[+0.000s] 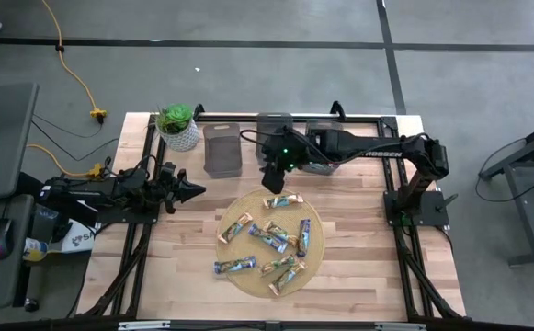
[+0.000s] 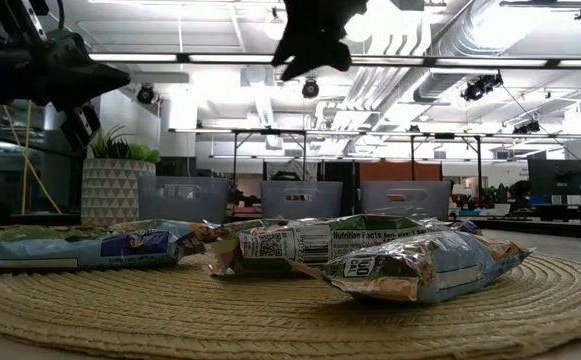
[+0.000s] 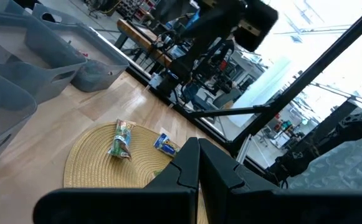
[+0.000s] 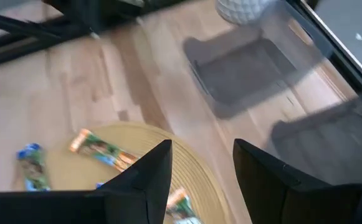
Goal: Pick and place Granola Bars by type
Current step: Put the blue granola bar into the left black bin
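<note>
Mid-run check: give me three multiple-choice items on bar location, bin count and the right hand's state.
1. Where are the granola bars?
A. on the woven mat
B. in a bin
C. on the floor

2. How many grey bins stand in the low view?
A. one
B. three
C. five

3. The right hand is:
A. open, empty
B. gripping a bar
C. resting in a bin

Answers: 1 A, all lie on the woven mat. 2 B, three stand in a row. 3 A, its fingers stand apart with nothing between.

A grey concrete floor [image 1: 248,83] crossed by dark tape lines [image 1: 391,55] surrounds the light wooden table [image 1: 358,230]; long ceiling strip lights [image 2: 220,60] glow beside silver ducts [image 2: 490,40].
</note>
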Robot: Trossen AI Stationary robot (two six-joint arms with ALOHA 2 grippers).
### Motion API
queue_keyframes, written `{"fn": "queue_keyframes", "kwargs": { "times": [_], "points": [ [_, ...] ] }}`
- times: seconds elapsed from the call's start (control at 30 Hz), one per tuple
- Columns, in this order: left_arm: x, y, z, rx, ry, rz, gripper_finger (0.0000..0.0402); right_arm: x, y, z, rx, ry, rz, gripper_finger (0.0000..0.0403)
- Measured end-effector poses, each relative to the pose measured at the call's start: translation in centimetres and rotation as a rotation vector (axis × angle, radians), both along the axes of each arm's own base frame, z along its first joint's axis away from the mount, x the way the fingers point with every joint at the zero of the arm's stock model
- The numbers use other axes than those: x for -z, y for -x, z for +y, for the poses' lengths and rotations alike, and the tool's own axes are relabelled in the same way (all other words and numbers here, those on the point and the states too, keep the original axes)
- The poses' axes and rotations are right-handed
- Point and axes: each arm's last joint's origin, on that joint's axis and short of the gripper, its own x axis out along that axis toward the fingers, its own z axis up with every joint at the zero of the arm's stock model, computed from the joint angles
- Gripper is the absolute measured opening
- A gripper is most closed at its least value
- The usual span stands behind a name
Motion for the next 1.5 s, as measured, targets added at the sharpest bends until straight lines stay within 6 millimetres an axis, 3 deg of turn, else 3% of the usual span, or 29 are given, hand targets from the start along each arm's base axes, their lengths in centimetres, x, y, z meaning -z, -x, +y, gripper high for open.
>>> {"fn": "queue_keyframes", "kwargs": {
  "times": [0.27,0.6,0.93,1.1,1.2,1.33,1.5],
  "points": [
    [0.0,0.0,0.0,0.000,-0.001,0.002,0.0001,-0.3,-0.4,1.3,-0.083,0.002,-0.045,0.0158],
    [0.1,0.0,0.0,0.013,-0.029,0.009,0.0001,-0.4,-0.6,2.8,-0.067,-0.050,-0.063,0.0158],
    [0.1,0.0,-0.2,0.053,-0.030,0.008,0.0001,0.2,0.1,8.3,-0.130,-0.134,0.015,0.0158],
    [0.1,0.0,-0.2,0.054,-0.030,0.007,0.0001,1.2,1.8,11.3,-0.012,-0.211,0.173,0.0158],
    [-0.2,0.0,-0.2,0.052,-0.034,-0.001,0.0001,1.9,3.3,12.6,0.146,-0.244,0.280,0.0158],
    [-0.7,0.1,-0.1,0.049,-0.094,-0.014,0.0001,2.6,5.0,13.3,0.378,-0.306,0.397,0.0158],
    [-0.9,0.2,-0.1,0.046,-0.165,-0.020,0.0001,2.8,5.5,13.4,0.524,-0.331,0.403,0.0163]
  ]
}}
